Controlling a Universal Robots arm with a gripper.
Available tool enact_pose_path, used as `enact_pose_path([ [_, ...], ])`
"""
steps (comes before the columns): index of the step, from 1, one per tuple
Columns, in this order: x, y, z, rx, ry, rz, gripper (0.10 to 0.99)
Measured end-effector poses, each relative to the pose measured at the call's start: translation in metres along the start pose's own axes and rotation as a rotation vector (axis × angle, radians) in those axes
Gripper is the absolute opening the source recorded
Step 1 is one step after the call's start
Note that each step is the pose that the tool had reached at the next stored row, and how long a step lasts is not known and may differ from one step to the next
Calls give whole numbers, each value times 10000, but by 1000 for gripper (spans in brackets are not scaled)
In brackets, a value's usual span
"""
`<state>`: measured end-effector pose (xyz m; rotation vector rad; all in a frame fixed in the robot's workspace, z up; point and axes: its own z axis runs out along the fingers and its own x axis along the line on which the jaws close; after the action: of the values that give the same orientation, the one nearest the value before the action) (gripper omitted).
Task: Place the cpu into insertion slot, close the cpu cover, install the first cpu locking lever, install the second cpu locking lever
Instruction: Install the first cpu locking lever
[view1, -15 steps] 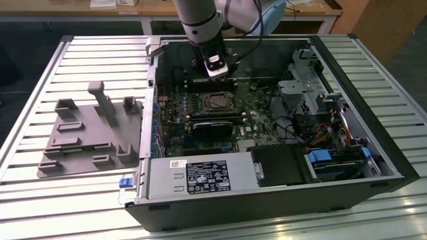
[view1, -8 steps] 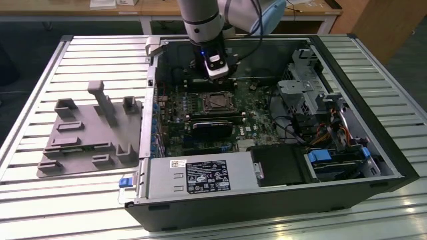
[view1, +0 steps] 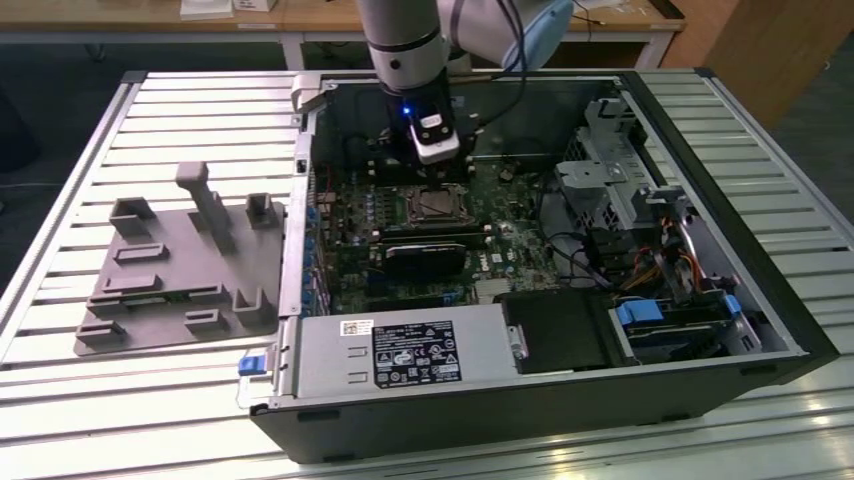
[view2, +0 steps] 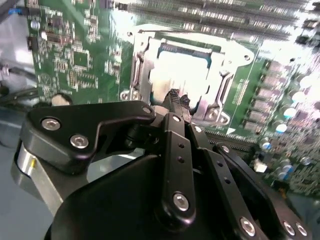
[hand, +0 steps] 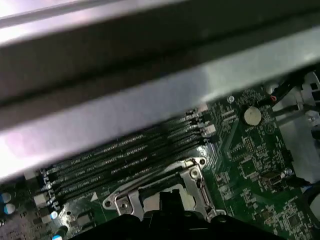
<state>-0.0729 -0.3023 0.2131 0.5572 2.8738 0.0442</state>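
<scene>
The cpu (view2: 181, 75) lies flat in the insertion slot (view1: 431, 205) on the green motherboard, its pale metal top shining through the window of the cpu cover (view2: 143, 65). That silvery cover frame (hand: 196, 176) lies down flat around the chip. My gripper (view2: 178, 98) hangs just over the cpu, black fingers (view2: 173, 130) drawn together with nothing between them. In the exterior view the gripper (view1: 435, 165) sits inside the open computer case, right behind the slot. A silvery locking lever lies down flat beside the cover frame.
Memory slots (hand: 125, 160) run beside the socket, under the case's metal wall (hand: 150, 95). A black rectangular block (view1: 427, 255) lies in front of the socket. The drive cage (view1: 627, 180) and cables are at the exterior view's right. A grey fixture (view1: 174, 270) stands outside the case.
</scene>
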Motion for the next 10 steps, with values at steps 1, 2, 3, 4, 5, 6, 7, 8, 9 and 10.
enact_pose_path([
  [1,-8,-21,1,31,34,-4,102],
  [2,-18,-44,3,57,88,-6,102],
  [3,-27,-67,5,83,155,-6,102],
  [4,-38,-91,7,115,234,-7,102],
  [5,-48,-112,9,146,309,-9,102],
  [6,-57,-132,11,182,393,-10,102],
  [7,-66,-151,14,217,484,-11,102],
  [8,-73,-165,16,248,562,-12,102],
  [9,-75,-170,16,257,569,-13,102],
  [10,-75,-170,16,257,569,-13,102],
])
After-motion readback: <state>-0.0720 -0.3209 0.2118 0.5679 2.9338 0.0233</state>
